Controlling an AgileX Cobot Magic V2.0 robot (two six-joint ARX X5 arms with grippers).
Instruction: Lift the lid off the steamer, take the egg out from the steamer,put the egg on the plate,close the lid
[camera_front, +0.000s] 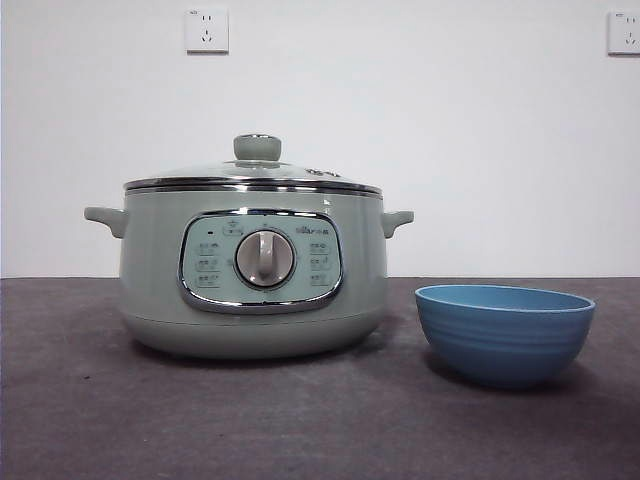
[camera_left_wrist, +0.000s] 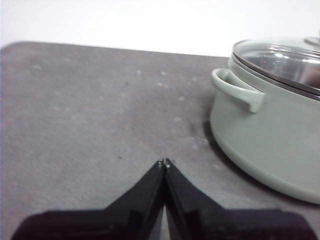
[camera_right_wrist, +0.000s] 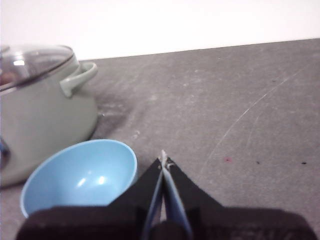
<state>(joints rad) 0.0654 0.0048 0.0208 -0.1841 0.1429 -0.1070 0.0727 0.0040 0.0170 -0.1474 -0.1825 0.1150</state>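
— Two end effectors wait apart from the things. How do they stand?
— The left end effector (camera_left_wrist: 164, 162) is clenched, empty, above bare desk (camera_left_wrist: 90, 115) beside the steamer (camera_front: 252, 270). The right end effector (camera_right_wrist: 164, 161) is likewise clenched on nothing, just beside the plate (camera_front: 504, 335).
— And the lid (camera_front: 254, 172)?
— It sits on the steamer. The plate stands empty near the steamer. The egg cannot be made out clearly through the glass.
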